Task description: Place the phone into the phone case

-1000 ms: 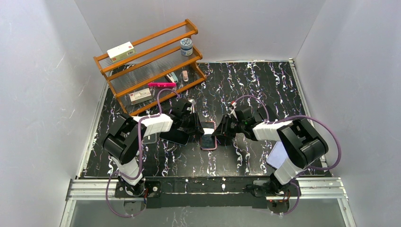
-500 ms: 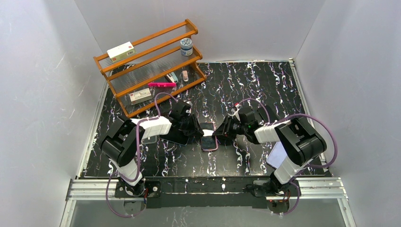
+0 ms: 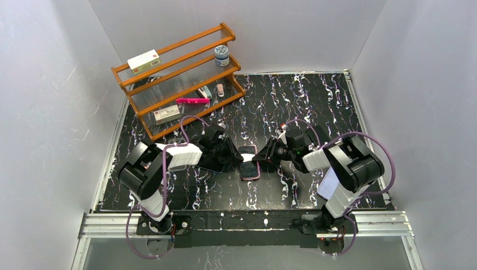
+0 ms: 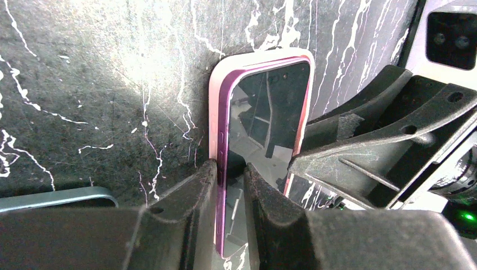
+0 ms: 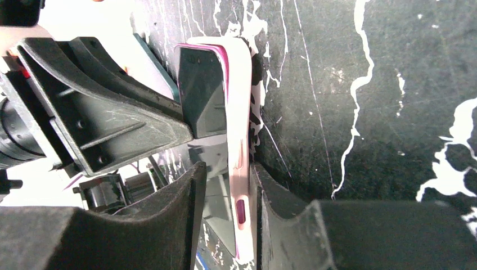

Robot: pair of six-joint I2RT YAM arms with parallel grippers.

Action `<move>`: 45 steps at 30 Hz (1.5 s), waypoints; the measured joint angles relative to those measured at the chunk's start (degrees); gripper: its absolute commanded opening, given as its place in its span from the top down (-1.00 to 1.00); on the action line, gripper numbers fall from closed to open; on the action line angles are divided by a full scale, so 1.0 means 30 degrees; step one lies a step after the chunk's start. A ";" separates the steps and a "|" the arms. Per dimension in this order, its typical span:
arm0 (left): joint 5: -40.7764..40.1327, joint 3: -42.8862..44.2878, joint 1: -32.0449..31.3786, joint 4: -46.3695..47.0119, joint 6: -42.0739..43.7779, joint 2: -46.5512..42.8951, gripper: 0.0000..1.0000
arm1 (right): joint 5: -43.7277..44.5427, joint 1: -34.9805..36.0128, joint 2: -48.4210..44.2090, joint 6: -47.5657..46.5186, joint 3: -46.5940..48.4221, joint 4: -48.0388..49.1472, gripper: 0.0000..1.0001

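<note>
Two grippers meet at the middle of the black marbled table [image 3: 315,101], one on each long side of the phone [image 4: 264,124]. In the overhead view the phone lies flat, screen up, at the centre of the frame. It sits inside the pale pink phone case [image 4: 216,112], whose rim runs round the phone's magenta edge. We cannot tell whether the phone is pressed fully home.

The left gripper [image 4: 230,185] is clamped on the case's long side at the lower middle of its own wrist view. One finger presses the outer wall and the other rests on the glass. The right gripper [image 5: 225,191] stands part open astride the opposite long side, with the pink wall and its slot showing between the fingers. Each wrist view shows the other gripper's black fingers touching the far edge of the screen.

A dark flat slab [image 3: 205,163] lies partly under the left arm, just left of the phone. At the upper left of the overhead frame stands a wooden rack [image 3: 169,73]. It holds a white box [image 3: 143,61] and a small jar [image 3: 221,55] on top, and a pink bar [image 3: 192,100] lower down.
</note>
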 measured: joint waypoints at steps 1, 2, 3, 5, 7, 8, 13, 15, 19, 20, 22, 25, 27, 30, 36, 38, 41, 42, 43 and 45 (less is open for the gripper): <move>0.0015 -0.0080 0.0000 0.0146 -0.0117 -0.0007 0.80 | -0.0131 -0.0022 0.0138 0.0160 0.0000 0.0255 0.18; 0.0051 -0.0160 0.0000 0.0306 -0.0233 -0.0007 0.79 | -0.0262 -0.0058 0.0299 0.0335 -0.0036 0.0525 0.18; 0.0095 -0.0219 0.0000 0.0437 -0.0350 -0.0007 0.76 | -0.0386 -0.0102 0.0437 0.0510 -0.0117 0.0889 0.19; 0.0291 -0.0335 -0.0051 0.0648 -0.0597 -0.0007 0.66 | -0.0612 -0.0153 0.0699 0.0889 -0.0321 0.1603 0.20; 0.0517 -0.0539 -0.0138 0.0918 -0.0845 -0.0007 0.55 | -0.0896 -0.0197 0.0984 0.1253 -0.0532 0.2317 0.23; 0.0597 -0.0612 -0.0182 0.1013 -0.0976 -0.0015 0.52 | -0.0998 -0.0219 0.1071 0.1399 -0.0627 0.2594 0.24; 0.1290 -0.1246 -0.0721 0.1246 -0.1639 -0.0372 0.41 | -0.1384 -0.0124 0.1472 0.1923 -0.0845 0.3344 0.27; 0.1545 -0.1523 -0.1013 0.1195 -0.1778 -0.0685 0.39 | -0.1501 -0.0095 0.1479 0.2004 -0.0984 0.3504 0.27; 0.1916 -0.1829 -0.1304 0.1064 -0.1996 -0.1020 0.41 | -0.1741 -0.0102 0.1545 0.2310 -0.1231 0.3883 0.21; 0.1989 -0.1829 -0.1311 0.1064 -0.2069 -0.1020 0.46 | -0.1756 -0.0102 0.1552 0.2368 -0.1239 0.3927 0.21; 0.2120 -0.1858 -0.1319 0.1093 -0.2186 -0.1020 0.52 | -0.1727 -0.0102 0.1552 0.2463 -0.1239 0.4000 0.19; 0.2200 -0.2120 -0.1341 0.1195 -0.2295 -0.1020 0.58 | -0.1712 -0.0102 0.1559 0.2630 -0.1246 0.4044 -0.07; 0.2215 -0.2149 -0.1348 0.1224 -0.2288 -0.1020 0.60 | -0.1814 -0.0117 0.1515 0.2812 -0.1246 0.4116 -0.23; 0.2222 -0.2149 -0.1355 0.1304 -0.2251 -0.1013 0.60 | -0.1690 -0.0124 0.0809 0.2557 -0.1202 0.3461 -0.31; 0.2324 -0.1989 -0.1413 0.1486 -0.2120 -0.0787 0.60 | 0.0153 -0.0109 -0.1800 0.0619 -0.1180 -0.0699 -0.13; 0.2353 -0.1974 -0.1443 0.1581 -0.2091 -0.0780 0.60 | 0.0721 -0.0109 -0.2448 0.0087 -0.1180 -0.1821 -0.05; 0.2412 -0.1931 -0.1443 0.1705 -0.2040 -0.0707 0.60 | 0.1166 -0.0117 -0.2929 -0.0372 -0.1202 -0.2732 0.08; 0.2463 -0.1923 -0.1443 0.1763 -0.2047 -0.0619 0.61 | 0.1246 -0.0124 -0.2987 -0.0510 -0.1275 -0.2798 0.12; 0.2499 -0.1923 -0.1443 0.1807 -0.2047 -0.0561 0.62 | 0.1231 -0.0131 -0.2994 -0.0525 -0.1370 -0.2725 0.15; 0.2550 -0.1923 -0.1450 0.1865 -0.2047 -0.0503 0.64 | 0.1129 -0.0248 -0.2994 -0.0364 -0.1792 -0.2208 0.19</move>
